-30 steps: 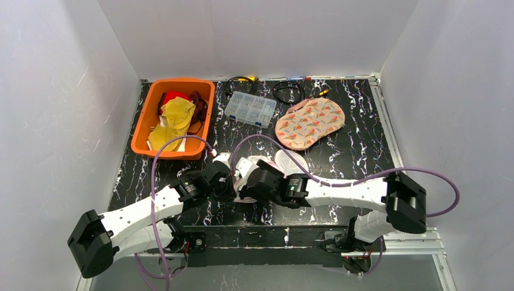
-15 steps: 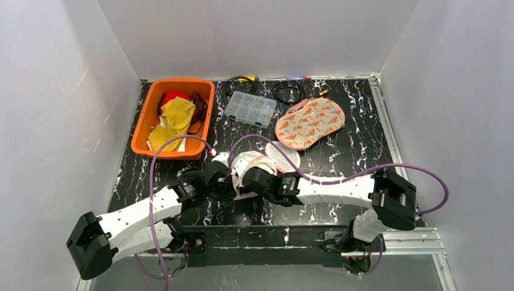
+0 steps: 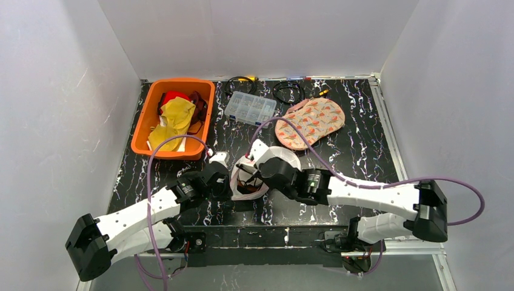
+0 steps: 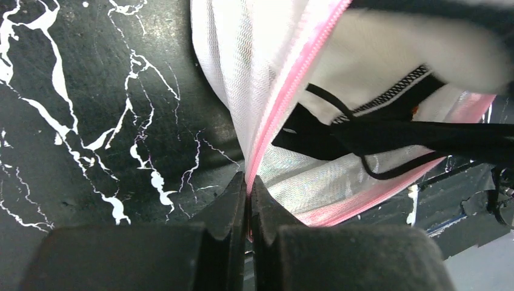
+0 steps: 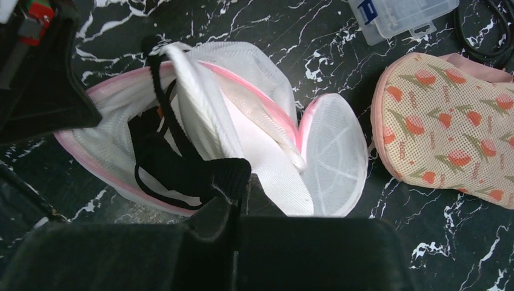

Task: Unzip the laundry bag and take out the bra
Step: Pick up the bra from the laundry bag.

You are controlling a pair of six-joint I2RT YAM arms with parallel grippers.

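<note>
While the left tool (image 4: 247, 182) is pinched tight on the pink zipper edge of the laundry bag (image 4: 257, 66), the right tool (image 5: 238, 179) is closed on the black fabric of the bra (image 5: 160, 160). This white mesh bag lies unzipped at the near middle of the counter (image 3: 354, 151), its round flap folded back. The bra sits mostly inside the bag, with its straps and band spilling over the open mouth. At the back left, an orange bin (image 3: 140, 130) holds a yellow cloth (image 3: 173, 118) on top of a red cloth (image 3: 173, 96) and some darker items. A clear compartment box (image 3: 250, 109) stands beside the bin, lid shut, its contents too small to tell. A floral pouch (image 3: 309, 123) lies to its right.
</note>
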